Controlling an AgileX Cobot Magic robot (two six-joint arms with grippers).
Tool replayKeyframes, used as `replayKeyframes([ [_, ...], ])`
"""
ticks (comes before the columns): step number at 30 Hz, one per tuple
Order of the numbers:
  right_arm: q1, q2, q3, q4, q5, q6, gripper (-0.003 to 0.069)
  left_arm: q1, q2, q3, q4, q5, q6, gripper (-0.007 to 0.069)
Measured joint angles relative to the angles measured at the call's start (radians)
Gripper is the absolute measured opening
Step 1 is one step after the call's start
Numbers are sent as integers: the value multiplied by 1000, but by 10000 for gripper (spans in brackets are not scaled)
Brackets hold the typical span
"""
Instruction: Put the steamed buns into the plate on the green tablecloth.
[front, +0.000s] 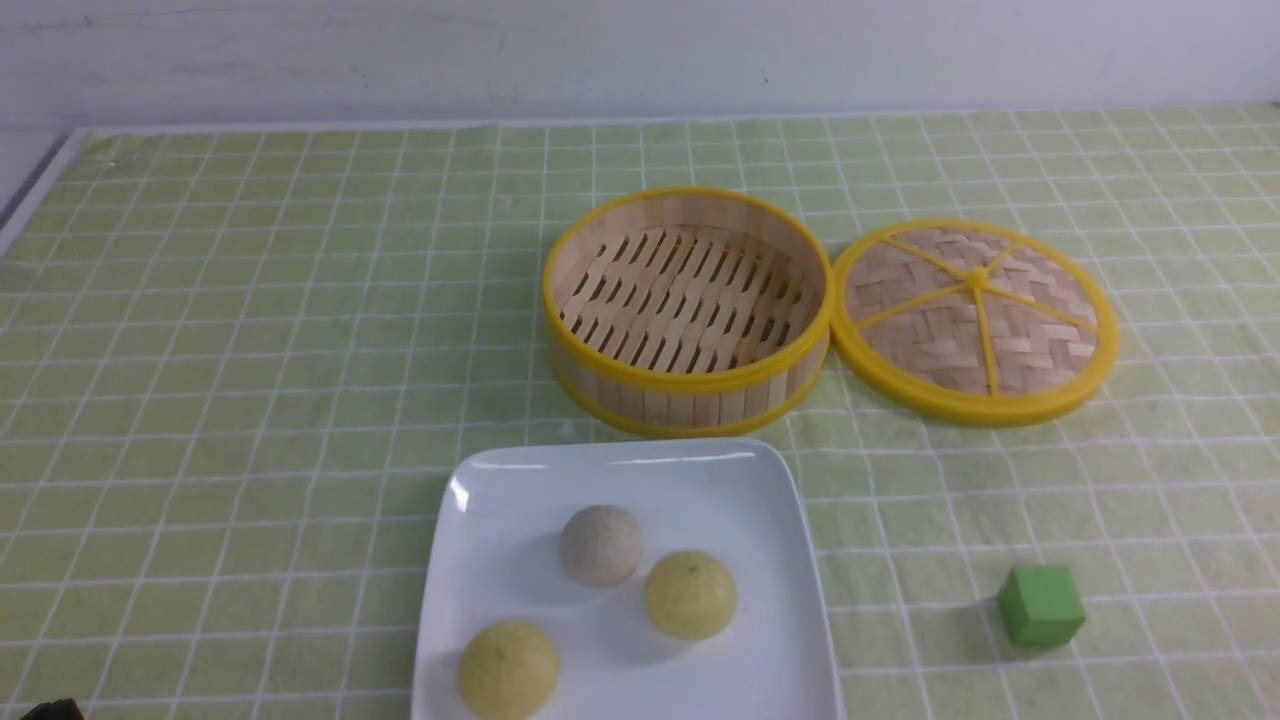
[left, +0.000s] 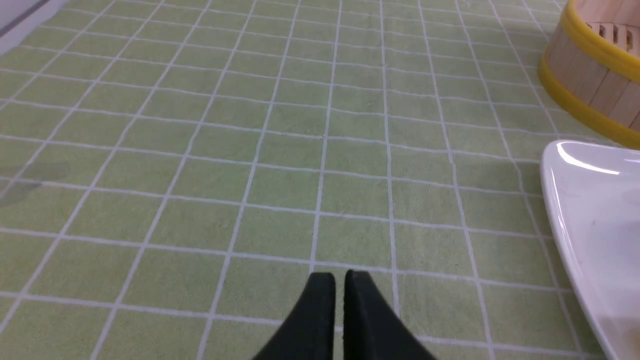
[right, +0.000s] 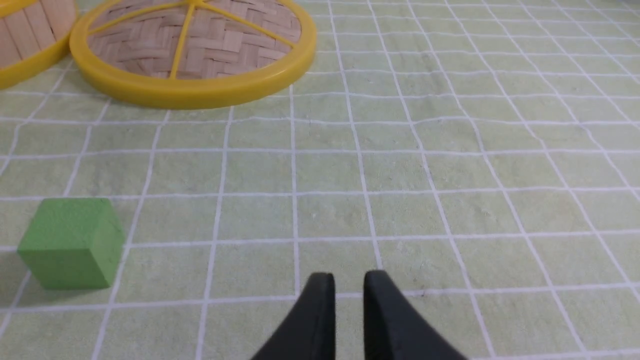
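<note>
Two pale-yellow steamed buns (front: 690, 594) (front: 507, 669) lie in the white square plate (front: 620, 470) on the green tablecloth (front: 250, 350), with a grey-beige speckled bun (front: 601, 544) beside them. My left gripper (left: 340, 280) is shut and empty over bare cloth, left of the plate's rim (left: 550, 200). My right gripper (right: 348, 281) is nearly shut and empty, over bare cloth right of a green cube. Only the tip of my left gripper shows in the front view, in the bottom left corner.
An empty bamboo steamer basket (front: 686, 310) stands behind the plate; its wall also shows in the left wrist view (left: 595, 75). Its woven lid (front: 973, 318) lies to the right of it. A green cube (front: 1041, 604) sits right of the plate, also in the right wrist view (right: 70, 242).
</note>
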Motion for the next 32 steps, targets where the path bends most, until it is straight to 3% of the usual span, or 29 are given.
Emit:
replayKeyframes([
  [32,0,0,0,0,0,0,141,0,0,0,4,1,0,71],
])
